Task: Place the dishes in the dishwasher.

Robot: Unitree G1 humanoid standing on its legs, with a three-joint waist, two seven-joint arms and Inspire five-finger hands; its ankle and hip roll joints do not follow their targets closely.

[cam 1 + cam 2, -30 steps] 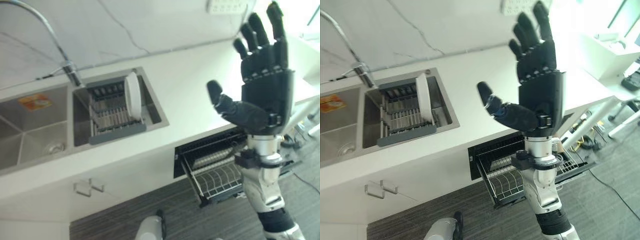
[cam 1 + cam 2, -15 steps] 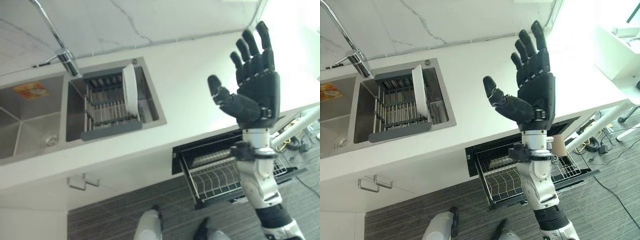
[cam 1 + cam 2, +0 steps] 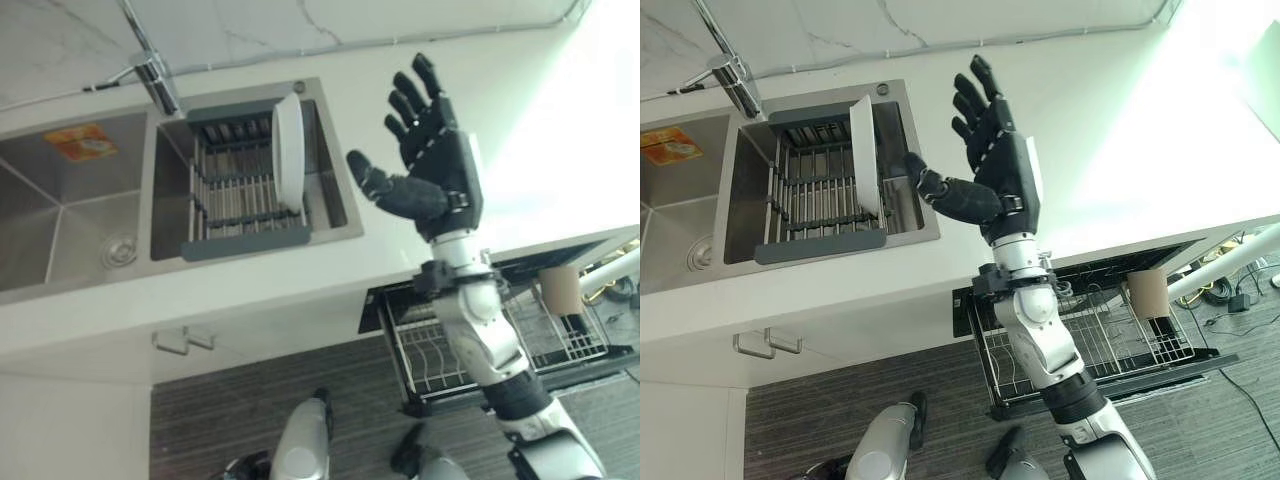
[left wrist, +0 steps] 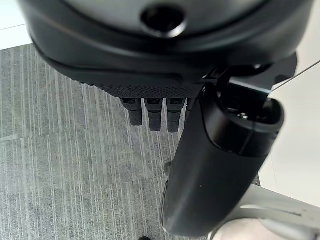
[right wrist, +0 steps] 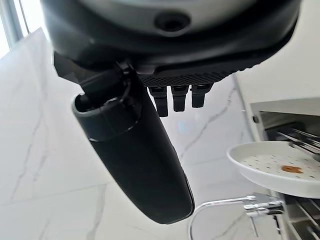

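Nearer the sink's edge now, right hand hovers, fingers spread, empty.

I see a white counter under the right hand. Double sink is set into it, left of the hand. Grey drying rack sits in the bowl nearer the hand. Drain and orange sticker are in the farther bowl. Tap stands behind the sink, against a marble wall. Cabinet handle sits below the counter edge, above a grey striped floor.
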